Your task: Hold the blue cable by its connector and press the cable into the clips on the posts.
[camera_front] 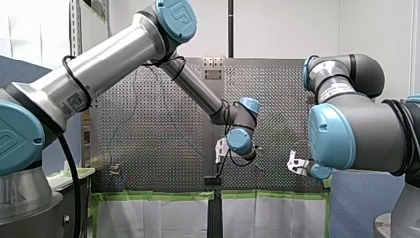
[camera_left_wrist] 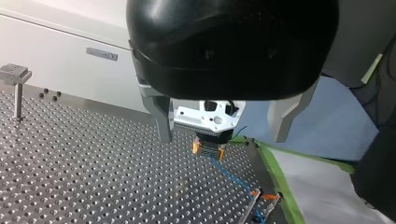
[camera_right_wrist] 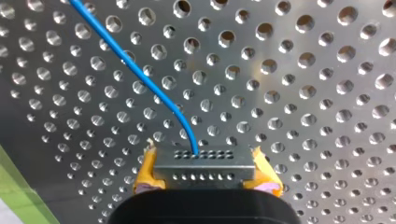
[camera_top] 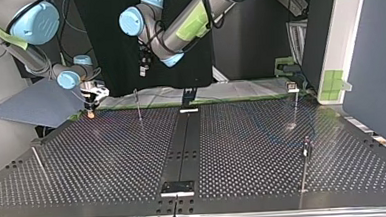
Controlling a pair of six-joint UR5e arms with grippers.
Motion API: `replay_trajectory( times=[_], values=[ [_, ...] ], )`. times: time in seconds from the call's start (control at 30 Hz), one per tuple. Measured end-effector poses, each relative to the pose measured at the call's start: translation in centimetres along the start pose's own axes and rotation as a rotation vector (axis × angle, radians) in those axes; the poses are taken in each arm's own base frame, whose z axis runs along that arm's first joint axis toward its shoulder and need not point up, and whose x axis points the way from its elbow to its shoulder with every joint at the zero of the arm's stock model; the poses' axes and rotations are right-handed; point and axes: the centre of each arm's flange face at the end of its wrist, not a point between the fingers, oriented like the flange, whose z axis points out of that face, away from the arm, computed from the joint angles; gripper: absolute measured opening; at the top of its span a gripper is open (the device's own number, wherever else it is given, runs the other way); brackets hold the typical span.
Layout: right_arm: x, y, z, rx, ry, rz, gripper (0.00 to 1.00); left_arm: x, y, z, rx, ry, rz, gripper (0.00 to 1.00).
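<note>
Right wrist view, closest in: your right jaws pinch the grey connector (camera_right_wrist: 201, 169) between yellow pads (camera_right_wrist: 145, 173). The blue cable (camera_right_wrist: 140, 77) exits the connector's upper row of holes and curves away over the perforated tabletop (camera_right_wrist: 303, 93).

Left wrist view: your left jaws are spread, metal fingers (camera_left_wrist: 161, 116) apart, holding nothing, above the tabletop. Beyond them the connector hangs in the right jaws, and the cable leads to an orange clip (camera_left_wrist: 266, 196). You cannot tell whether it is seated there. A square-topped post (camera_left_wrist: 17, 88) stands well apart.
</note>
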Motion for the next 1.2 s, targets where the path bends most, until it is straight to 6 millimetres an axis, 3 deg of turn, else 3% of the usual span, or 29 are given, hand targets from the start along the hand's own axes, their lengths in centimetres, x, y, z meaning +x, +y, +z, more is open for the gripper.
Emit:
replay_trajectory(
  times=[1.2],
  values=[
    [0.0,-1.4,0.1,0.018,-0.005,-0.009,0.00,-5.7,5.7,-10.6,-0.010,-0.019,-0.141,1.00]
  ],
)
